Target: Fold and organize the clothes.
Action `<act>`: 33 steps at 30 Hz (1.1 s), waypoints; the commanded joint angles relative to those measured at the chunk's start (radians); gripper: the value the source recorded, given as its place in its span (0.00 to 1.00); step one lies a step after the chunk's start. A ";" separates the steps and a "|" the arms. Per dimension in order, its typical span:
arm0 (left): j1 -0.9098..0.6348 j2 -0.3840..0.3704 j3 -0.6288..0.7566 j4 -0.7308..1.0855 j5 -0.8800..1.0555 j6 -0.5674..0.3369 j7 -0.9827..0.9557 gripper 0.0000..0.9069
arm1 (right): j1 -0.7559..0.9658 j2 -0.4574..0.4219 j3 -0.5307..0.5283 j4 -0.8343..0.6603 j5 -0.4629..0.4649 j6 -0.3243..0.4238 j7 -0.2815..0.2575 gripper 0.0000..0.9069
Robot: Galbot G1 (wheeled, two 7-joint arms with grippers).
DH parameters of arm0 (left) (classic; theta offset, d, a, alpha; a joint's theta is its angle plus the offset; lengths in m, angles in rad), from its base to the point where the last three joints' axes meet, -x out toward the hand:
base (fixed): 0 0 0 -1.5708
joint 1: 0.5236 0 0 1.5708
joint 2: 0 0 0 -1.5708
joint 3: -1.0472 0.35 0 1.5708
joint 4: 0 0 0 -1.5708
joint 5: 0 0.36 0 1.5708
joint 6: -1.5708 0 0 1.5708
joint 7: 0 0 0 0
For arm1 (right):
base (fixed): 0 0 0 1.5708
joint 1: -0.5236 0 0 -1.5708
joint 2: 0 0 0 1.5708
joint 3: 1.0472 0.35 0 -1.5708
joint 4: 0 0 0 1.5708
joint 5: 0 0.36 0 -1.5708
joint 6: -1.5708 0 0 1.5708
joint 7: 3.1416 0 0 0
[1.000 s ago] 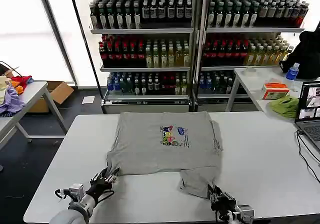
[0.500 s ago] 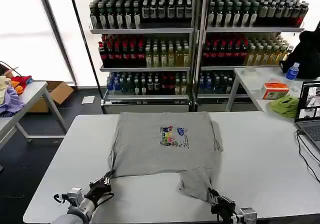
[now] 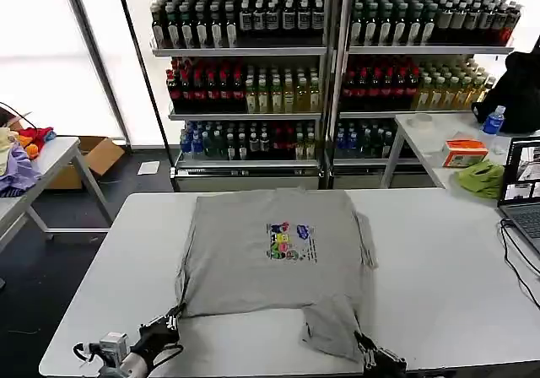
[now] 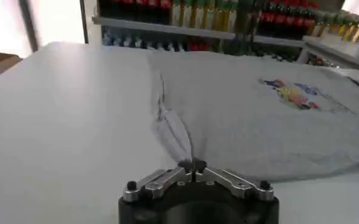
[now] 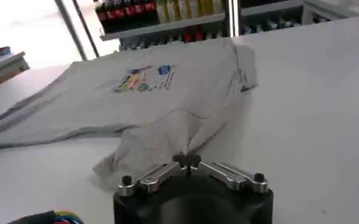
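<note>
A light grey shirt (image 3: pixel 274 264) with a small multicoloured chest print (image 3: pixel 288 241) lies spread on the white table (image 3: pixel 439 285), reaching from close to the far edge down to the near edge, a little left of the table's middle. Its near hem is uneven: the left part ends short of the near edge, while a flap on the right hangs lower, almost to the edge. The left gripper (image 3: pixel 171 320) sits at the near left corner of the shirt, its fingers closed together on a pinched ridge of the fabric; the left wrist view shows the tips (image 4: pixel 192 165) meeting on that fold. The right gripper (image 3: pixel 368 350) is at the near edge of the table, at the low right flap, fingers closed with the tips (image 5: pixel 186 160) touching at the cloth's edge. To the right of the shirt the tabletop is bare as far as a laptop (image 3: pixel 523 192) and its cable (image 3: pixel 515 256) at the right edge. To the left a strip of bare table runs to the left edge. Behind the table stand shelves of bottles (image 3: pixel 253 83). A side table (image 3: pixel 439 137) at the far right carries a green cloth (image 3: pixel 481 178), an orange box (image 3: pixel 464 152) and a bottle (image 3: pixel 494 121); another table at the far left holds coloured garments (image 3: pixel 18 154), with a cardboard box (image 3: pixel 97 157) on the floor near it.
</note>
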State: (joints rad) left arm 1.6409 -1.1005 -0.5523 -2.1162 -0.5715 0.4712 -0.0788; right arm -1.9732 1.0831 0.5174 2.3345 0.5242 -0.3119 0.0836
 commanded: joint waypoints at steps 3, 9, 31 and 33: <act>0.217 0.039 -0.074 -0.236 0.003 0.105 -0.011 0.01 | -0.167 -0.005 0.030 0.062 -0.047 0.078 -0.067 0.00; 0.150 0.059 -0.068 -0.200 -0.008 0.105 0.008 0.00 | -0.064 -0.003 0.020 0.026 -0.001 0.143 -0.056 0.00; -0.459 0.147 0.070 0.176 -0.184 0.106 0.007 0.01 | 0.708 0.046 -0.058 -0.312 0.090 0.068 0.022 0.00; -0.490 0.144 0.087 0.210 -0.183 0.105 0.007 0.01 | 0.743 0.048 -0.076 -0.359 0.081 0.066 0.021 0.00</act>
State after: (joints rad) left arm 1.4217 -0.9743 -0.5314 -2.0910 -0.7111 0.5712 -0.0720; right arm -1.4498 1.1232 0.4821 2.1038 0.6084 -0.2351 0.0958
